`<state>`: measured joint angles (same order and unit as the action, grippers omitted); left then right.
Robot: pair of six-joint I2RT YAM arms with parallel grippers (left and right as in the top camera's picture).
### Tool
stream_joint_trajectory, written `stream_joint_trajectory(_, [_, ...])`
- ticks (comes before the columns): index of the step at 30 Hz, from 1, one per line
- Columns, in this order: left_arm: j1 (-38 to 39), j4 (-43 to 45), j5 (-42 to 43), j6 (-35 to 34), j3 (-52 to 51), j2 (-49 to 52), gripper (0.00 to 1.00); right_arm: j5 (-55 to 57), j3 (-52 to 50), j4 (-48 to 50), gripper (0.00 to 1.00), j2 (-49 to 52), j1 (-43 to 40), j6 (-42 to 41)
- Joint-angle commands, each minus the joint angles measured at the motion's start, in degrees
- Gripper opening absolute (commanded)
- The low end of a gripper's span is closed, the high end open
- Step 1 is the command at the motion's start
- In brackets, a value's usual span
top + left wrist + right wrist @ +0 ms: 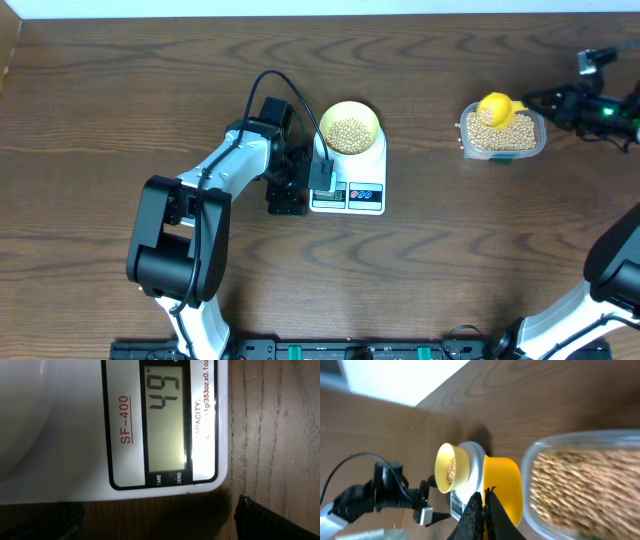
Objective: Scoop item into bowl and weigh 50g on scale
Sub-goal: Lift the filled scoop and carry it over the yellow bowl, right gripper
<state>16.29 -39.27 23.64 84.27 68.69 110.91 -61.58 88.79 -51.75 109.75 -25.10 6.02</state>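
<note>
The beans are small, round and tan, lying in a low mound that covers the floor of the pale yellow bowl. The bowl stands on the far part of the white scale, near the middle of the surface. The scale's grey display sits toward its near-left corner and reads 49, with "SF-400" in red beside it and TARE and ZERO printed at one end.

The left gripper hangs just left of that corner. Its jaws are spread wide and hold nothing, and one dark finger shows at each lower corner of the left wrist view.

Well to the right, a clear tub holds many more of the same beans. A yellow scoop is over the tub's far-left part, held by the right gripper, whose jaws are pressed tight together on its handle.

The handle itself is partly hidden by the jaws, and whether the scoop carries any beans cannot be told. In the right wrist view the tub is blurred and cut off at the right edge. The left wrist view takes in only the scale's display end, and glare washes out part of the capacity print
</note>
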Motion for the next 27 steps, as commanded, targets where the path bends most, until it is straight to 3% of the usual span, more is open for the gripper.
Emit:
stream_joint_trajectory(1, [0.5,-0.33,1.14,0.79,-0.66,0.66,0.98,-3.54,0.28,1.95,0.01,-1.86,5.18,1.29])
stream_joint_trajectory(16, [0.5,-0.33,1.16,0.79,-0.66,0.66,0.98,-2.97,0.28,19.3,0.01,-1.84,24.3,-3.85])
stream_joint_trajectory(27, [0.5,-0.33,1.16,0.79,-0.66,0.66,0.98,11.1,0.28,22.23,0.01,-1.86,32.3,1.99])
